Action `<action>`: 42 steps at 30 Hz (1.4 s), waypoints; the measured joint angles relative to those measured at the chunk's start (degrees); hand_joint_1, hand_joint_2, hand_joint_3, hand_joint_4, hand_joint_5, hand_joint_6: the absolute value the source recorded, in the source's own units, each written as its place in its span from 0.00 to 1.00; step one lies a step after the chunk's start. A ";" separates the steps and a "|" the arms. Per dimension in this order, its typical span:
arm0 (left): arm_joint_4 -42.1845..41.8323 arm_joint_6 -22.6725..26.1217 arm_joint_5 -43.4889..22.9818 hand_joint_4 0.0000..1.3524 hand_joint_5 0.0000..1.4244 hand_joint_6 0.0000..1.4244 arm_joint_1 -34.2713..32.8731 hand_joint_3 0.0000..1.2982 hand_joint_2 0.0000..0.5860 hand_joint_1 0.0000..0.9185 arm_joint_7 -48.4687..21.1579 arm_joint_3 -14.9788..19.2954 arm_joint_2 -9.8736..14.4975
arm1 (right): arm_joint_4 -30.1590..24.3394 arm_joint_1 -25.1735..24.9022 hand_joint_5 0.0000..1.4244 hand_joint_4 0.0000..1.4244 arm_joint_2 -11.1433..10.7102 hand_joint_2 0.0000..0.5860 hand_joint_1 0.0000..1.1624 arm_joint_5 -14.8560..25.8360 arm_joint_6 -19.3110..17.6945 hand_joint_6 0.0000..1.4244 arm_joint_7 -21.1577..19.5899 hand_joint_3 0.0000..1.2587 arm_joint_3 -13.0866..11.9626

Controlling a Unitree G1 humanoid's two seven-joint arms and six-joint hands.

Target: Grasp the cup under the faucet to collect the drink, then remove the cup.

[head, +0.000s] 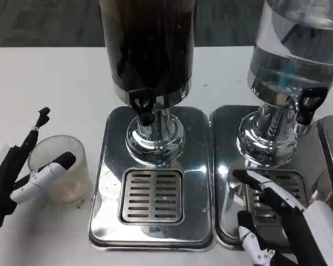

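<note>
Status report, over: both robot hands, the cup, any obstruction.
Left robot hand around the clear cup, on table left of the dark dispenser's drip tray. Right robot hand open over the clear dispenser's tray. Cup not under faucet. Nothing blocking.

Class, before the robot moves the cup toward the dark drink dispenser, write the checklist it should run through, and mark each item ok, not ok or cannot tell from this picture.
1. Left hand has the clear cup: ok, fingers lie against its front and rim side.
2. Cup upright: ok, open mouth up, standing on the table.
3. Cup under the dark dispenser's faucet: not ok, it stands left of the drip tray.
4. Drip tray grate free of things: ok.
5. Right hand out of the path: ok, it rests over the clear dispenser's tray.
6. Grip firm enough to lift: cannot tell.
</note>
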 measured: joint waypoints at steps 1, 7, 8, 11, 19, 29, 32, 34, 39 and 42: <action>0.57 0.00 0.00 0.00 0.00 0.02 -0.29 0.00 0.03 0.07 -0.03 -0.17 0.15 | -0.01 0.00 0.15 0.16 0.04 0.85 0.48 0.00 0.00 0.22 0.00 0.19 0.00; 3.14 -0.01 -0.01 0.00 0.00 0.02 -1.65 0.00 0.03 0.07 -0.73 -0.48 0.41 | -0.11 0.04 0.16 0.16 0.28 0.85 0.48 0.00 0.00 0.22 0.00 0.19 0.00; 3.56 -0.01 -0.01 0.00 0.00 0.02 -2.02 0.00 0.03 0.07 -0.92 -0.52 0.42 | -0.12 0.05 0.16 0.16 0.30 0.85 0.48 0.00 0.00 0.22 0.00 0.19 -0.01; 4.32 -0.01 -0.02 0.00 0.00 0.02 -2.58 0.00 0.03 0.07 -1.20 -0.57 0.42 | -0.13 0.16 0.16 0.16 0.33 0.85 0.48 0.06 0.00 0.22 0.00 0.19 -0.03; 6.14 -0.03 0.08 0.00 0.00 0.03 -3.98 0.00 0.04 0.12 -1.23 -1.50 0.68 | -0.12 0.22 0.16 0.16 0.49 0.85 0.48 0.25 0.00 0.22 0.00 0.19 -0.08; 6.66 -0.03 3.68 0.00 0.02 0.04 -4.57 0.00 0.05 0.17 4.20 -3.98 1.38 | -0.12 -0.04 0.16 0.16 0.83 0.85 0.48 0.54 0.00 0.22 0.39 0.19 -0.09; 6.66 -0.02 5.08 0.00 0.00 0.04 -4.73 0.00 0.06 0.17 5.91 -4.82 1.69 | -0.12 -0.11 0.16 0.16 0.92 0.85 0.48 0.61 0.00 0.22 0.41 0.19 -0.09; 6.70 -0.01 5.58 0.00 0.00 0.04 -4.89 0.00 0.06 0.17 6.36 -5.10 1.81 | -0.12 -0.11 0.16 0.16 0.96 0.85 0.48 0.63 0.01 0.22 0.43 0.19 -0.08; 7.38 0.18 7.35 0.00 0.00 0.04 -6.01 0.00 0.06 0.17 7.76 -6.87 2.93 | -0.12 -0.13 0.16 0.16 1.03 0.85 0.48 0.80 0.27 0.22 0.65 0.19 -0.08; 7.91 0.19 7.61 0.00 0.00 0.04 -6.39 0.00 0.06 0.17 8.60 -7.19 2.98 | -0.11 -0.30 0.16 0.16 1.03 0.86 0.48 0.91 0.32 0.22 0.80 0.19 -0.08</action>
